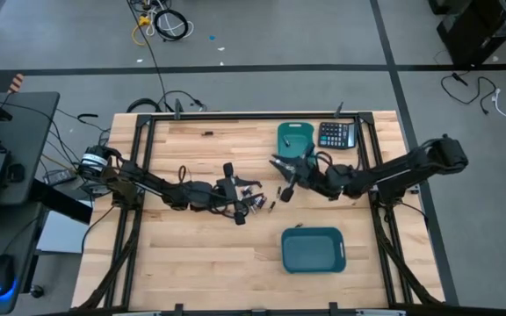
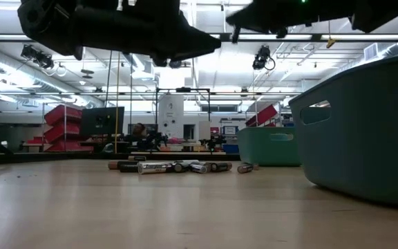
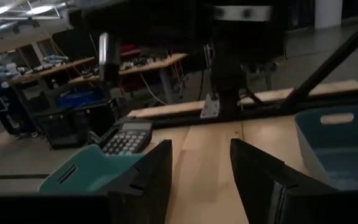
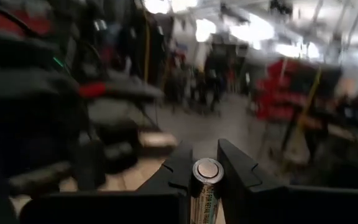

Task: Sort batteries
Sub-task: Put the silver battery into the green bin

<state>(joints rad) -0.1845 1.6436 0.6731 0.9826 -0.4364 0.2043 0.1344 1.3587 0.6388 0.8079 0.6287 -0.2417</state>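
Observation:
Several small batteries (image 1: 256,203), silvery and dark, lie in a loose cluster on the wooden table; the low view shows them in a row (image 2: 178,166). My left gripper (image 1: 239,196) hovers just left of the cluster, open and empty (image 3: 201,180). My right gripper (image 1: 285,187) hangs right of the cluster, near the far teal bin (image 1: 295,139), and is shut on one battery (image 4: 207,180). A second teal bin (image 1: 313,250) sits toward the near edge. My right gripper pinches one battery between its two fingers (image 4: 178,171). The battery's silver end cap (image 4: 208,169) stands out past the fingertips, and its silvery labelled body runs back along the fingers. It is lifted clear of the table.
A black calculator (image 1: 336,134) lies beside the far bin near the table's far right corner. The near bin fills the right of the low view (image 2: 365,131). Bare wood stretches over the table's left and near parts. A black frame rail (image 1: 235,118) runs along the far edge.

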